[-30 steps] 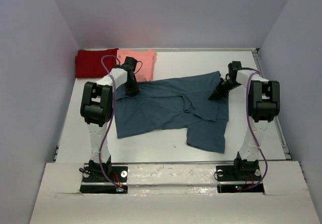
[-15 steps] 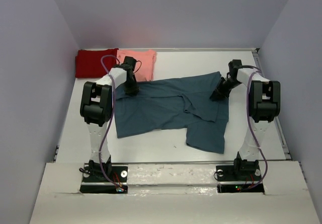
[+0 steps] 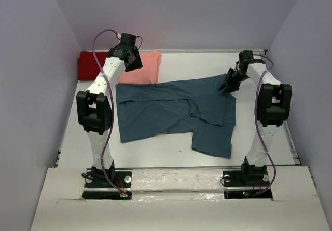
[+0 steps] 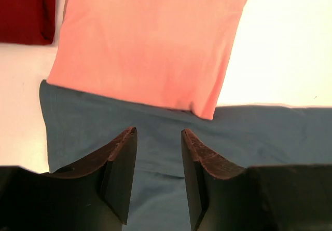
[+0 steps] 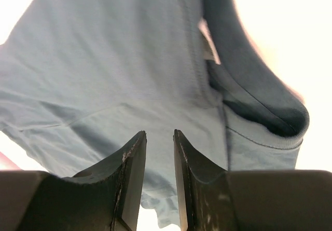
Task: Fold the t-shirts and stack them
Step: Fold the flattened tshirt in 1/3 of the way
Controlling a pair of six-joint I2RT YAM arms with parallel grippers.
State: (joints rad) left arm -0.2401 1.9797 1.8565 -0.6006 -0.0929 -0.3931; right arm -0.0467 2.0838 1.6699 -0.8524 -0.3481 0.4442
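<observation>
Across the bench: a white surface carrying three tees.
Teal-blue t-shirt: spread out mid-bench, partly folded, with one flap reaching toward the near right.
Salmon-pink t-shirt: folded at the far left, its near edge meeting the teal one's far edge.
Dark red t-shirt: folded, just left of the pink one.
Left gripper: raised above the pink tee's near edge, jaws parted with nothing between them.
Right gripper: over the teal shirt's far right corner by the collar, jaws narrowly parted and gripping nothing.
</observation>
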